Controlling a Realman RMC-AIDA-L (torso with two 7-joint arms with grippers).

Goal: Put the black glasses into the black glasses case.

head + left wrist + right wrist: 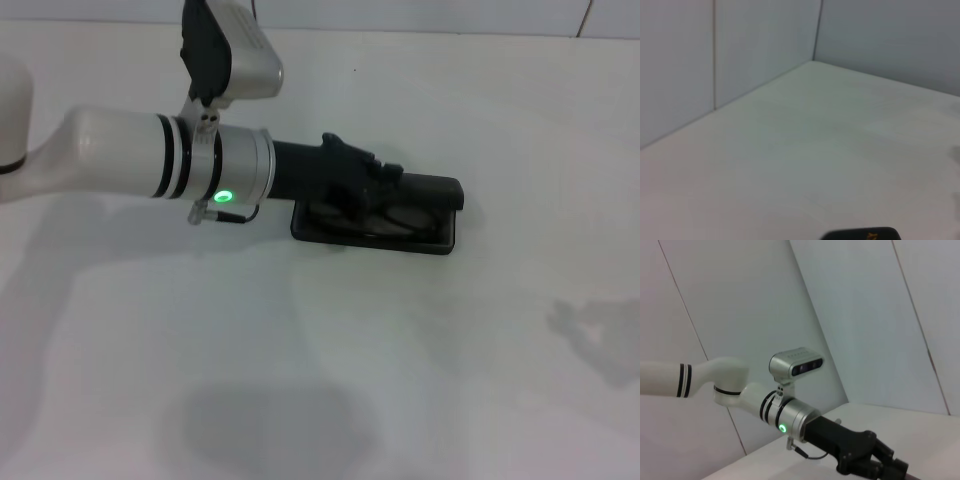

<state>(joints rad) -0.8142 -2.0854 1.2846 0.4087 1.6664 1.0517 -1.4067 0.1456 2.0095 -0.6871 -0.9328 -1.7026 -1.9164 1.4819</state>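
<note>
White tabletop [330, 380] open on the near side and far right of the black rectangular hard-shell glasses case [440, 240]. Approach from the left and from above is blocked: the white-and-silver left arm [150, 155] stretches across, its black left gripper [385, 185] sitting right over the open case. Grey wall panels [740, 50] close off the far edge.
</note>
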